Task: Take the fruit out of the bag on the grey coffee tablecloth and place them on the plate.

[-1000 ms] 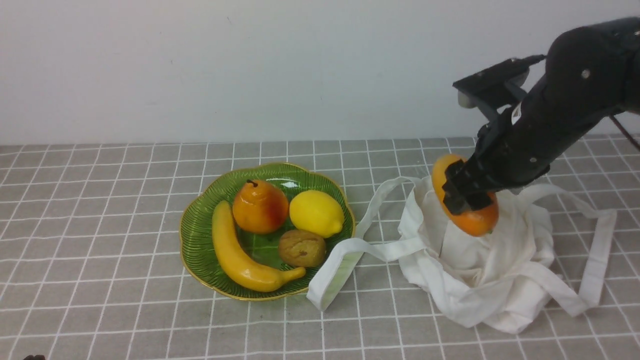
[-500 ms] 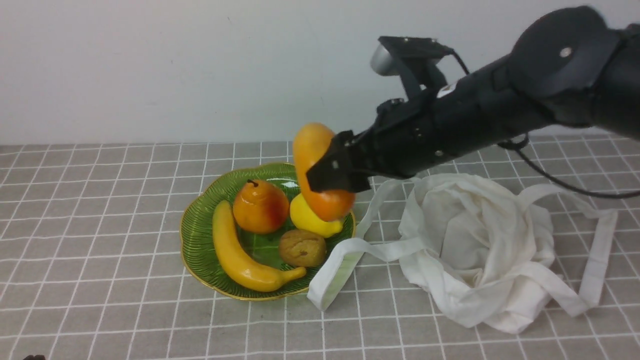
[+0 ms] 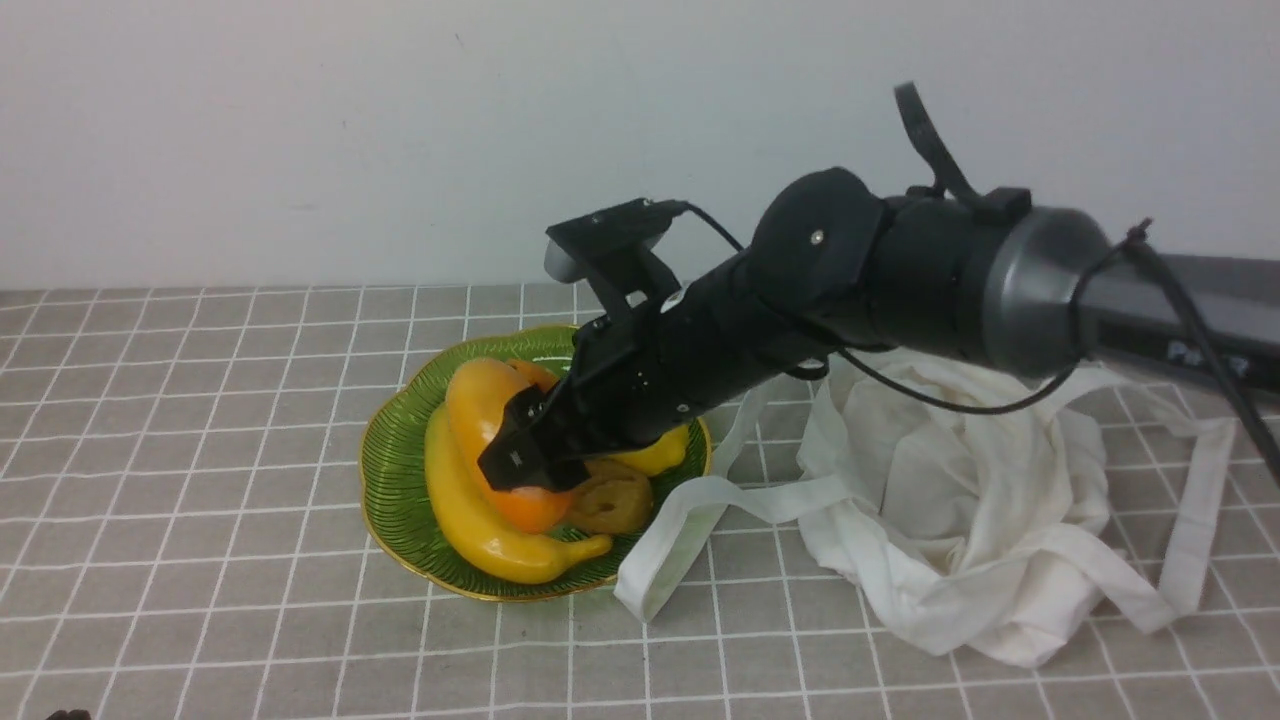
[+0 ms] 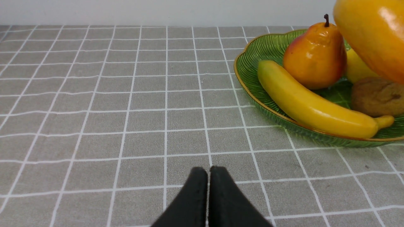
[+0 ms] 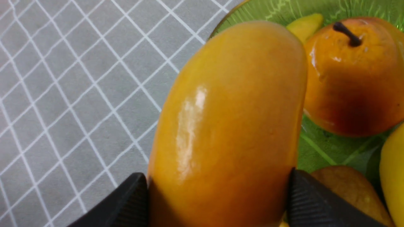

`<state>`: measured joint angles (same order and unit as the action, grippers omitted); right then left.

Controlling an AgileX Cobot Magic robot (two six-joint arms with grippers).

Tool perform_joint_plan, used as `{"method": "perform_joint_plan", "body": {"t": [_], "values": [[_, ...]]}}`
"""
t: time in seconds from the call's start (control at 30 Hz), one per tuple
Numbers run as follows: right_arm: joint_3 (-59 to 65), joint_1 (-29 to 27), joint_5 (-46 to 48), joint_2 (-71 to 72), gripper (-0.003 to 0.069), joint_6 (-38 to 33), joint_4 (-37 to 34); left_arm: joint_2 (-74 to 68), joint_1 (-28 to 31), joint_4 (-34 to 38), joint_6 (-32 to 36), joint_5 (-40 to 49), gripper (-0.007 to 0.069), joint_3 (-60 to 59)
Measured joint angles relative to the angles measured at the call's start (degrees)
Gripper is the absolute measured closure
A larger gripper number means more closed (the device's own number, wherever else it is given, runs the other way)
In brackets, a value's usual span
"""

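Observation:
My right gripper [image 3: 525, 462] is shut on the orange mango-like fruit [image 3: 485, 415] and holds it over the green gold-rimmed plate [image 3: 395, 470], just above the banana. In the right wrist view the fruit [image 5: 230, 126] fills the space between both fingers [image 5: 311, 205]. The fruit also shows in the left wrist view [image 4: 372, 31]. The white cloth bag [image 3: 960, 500] lies crumpled to the right of the plate on the grey checked tablecloth [image 3: 200, 400]. My left gripper [image 4: 208, 171] is shut and empty, low over the cloth left of the plate [image 4: 252, 66].
On the plate lie a banana [image 3: 470, 530], an orange-red pear [image 4: 315, 56], a yellow lemon [image 3: 665, 450] and a brown kiwi-like fruit [image 3: 615, 505]. One bag strap [image 3: 680, 520] loops right beside the plate's near right rim. A white wall stands behind.
My right arm has carried the fruit from above the bag leftward and down, to just above the fruits on the plate. The bag and left gripper have not moved.

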<state>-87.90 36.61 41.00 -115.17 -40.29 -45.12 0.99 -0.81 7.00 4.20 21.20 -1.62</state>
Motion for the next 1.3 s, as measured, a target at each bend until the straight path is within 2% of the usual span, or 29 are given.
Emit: {"method": "perform_joint_plan", "body": {"t": [0.37, 0.43, 0.53, 0.57, 0.87, 0.97, 1.03, 1.07, 1.13, 1.17, 1.2, 1.27, 1.3], "values": [[-0.4, 0.0, -3.7, -4.5, 0.0146, -2.2, 0.8, 0.0, 0.0, 0.0, 0.0, 0.0, 0.0632, 0.0], [-0.4, 0.0, -4.7, -4.6, 0.0124, -2.6, 0.7, 0.0, 0.0, 0.0, 0.0, 0.0, 0.0632, 0.0], [-0.4, 0.0, -6.7, -4.7, 0.0010, -2.8, -0.6, 0.0, 0.0, 0.0, 0.0, 0.0, 0.0632, 0.0], [-0.4, 0.0, -7.0, -4.7, -0.0008, -2.8, -0.7, 0.0, 0.0, 0.0, 0.0, 0.0, 0.0632, 0.0], [-0.5, -0.1, -6.2, -3.4, -0.0030, -3.0, -0.1, 0.0, 0.0, 0.0, 0.0, 0.0, 0.0632, 0.0], [-0.5, -0.4, -3.9, -0.6, 0.0013, -2.6, 3.2, 0.0, 0.0, 0.0, 0.0, 0.0, 0.0632, 0.0], [-0.5, -1.4, -1.3, 4.2, 0.0125, 1.2, 9.9, 0.0, 0.0, 0.0, 0.0, 0.0, 0.0632, 0.0], [-0.5, -1.5, -1.1, 4.2, 0.0134, 1.6, 9.9, 0.0, 0.0, 0.0, 0.0, 0.0, 0.0632, 0.0], [-0.5, -2.7, 1.1, 8.9, 0.0279, 7.6, 17.9, 0.0, 0.0, 0.0, 0.0, 0.0, 0.0632, 0.0], [-0.5, -2.8, 1.1, 9.4, 0.0279, 7.6, 17.9, 0.0, 0.0, 0.0, 0.0, 0.0, 0.0632, 0.0], [-0.5, -3.8, 2.6, 13.3, 0.0412, 13.5, 24.3, 0.0, 0.0, 0.0, 0.0, 0.0, 0.0632, 0.0], [-0.5, -4.9, 3.6, 17.1, 0.0547, 19.7, 30.4, 0.0, 0.0, 0.0, 0.0, 0.0, 0.0632, 0.0], [-0.5, -5.8, 4.2, 20.4, 0.0612, 24.6, 36.8, 0.0, 0.0, 0.0, 0.0, 0.0, 0.0632, 0.0]]}}
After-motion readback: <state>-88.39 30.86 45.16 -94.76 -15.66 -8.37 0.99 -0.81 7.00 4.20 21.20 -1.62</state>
